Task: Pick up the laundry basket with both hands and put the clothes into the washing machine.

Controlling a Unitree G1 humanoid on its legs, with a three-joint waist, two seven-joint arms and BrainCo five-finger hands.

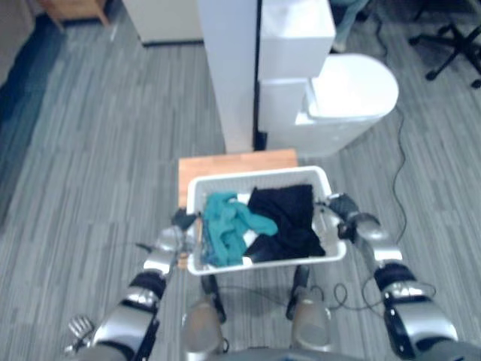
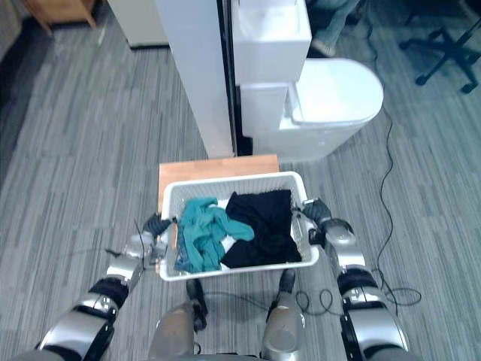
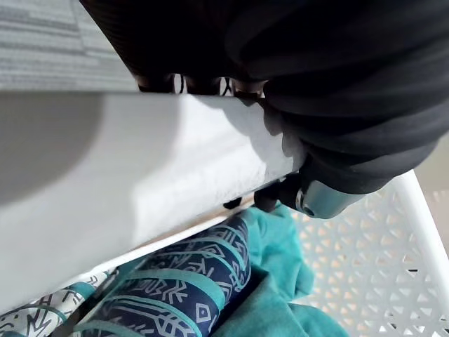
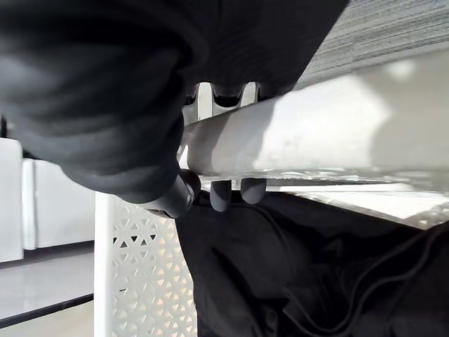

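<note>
Between the two hands, just before the robot, is the white laundry basket (image 1: 255, 174), held at its two short sides. Both arms reach forward and turn a little inward at the wrists. The left hand (image 1: 182, 222) is closed on the left rim: in its wrist view the fingers (image 3: 277, 200) curl round the thick white edge. The right hand (image 1: 343, 207) grips the right rim in the same way, and its dark fingertips (image 4: 219, 195) come out under the edge. Inside the basket a teal cloth (image 1: 229, 224) lies on the left, a black cloth (image 1: 287, 216) on the right, and a dark blue patterned cloth (image 3: 175, 295) is beside the teal one. The basket covers the near part of a wooden board (image 1: 225, 162); whether it rests on it I cannot tell. A toilet (image 1: 353, 90) stands behind, well apart from the basket.
</note>
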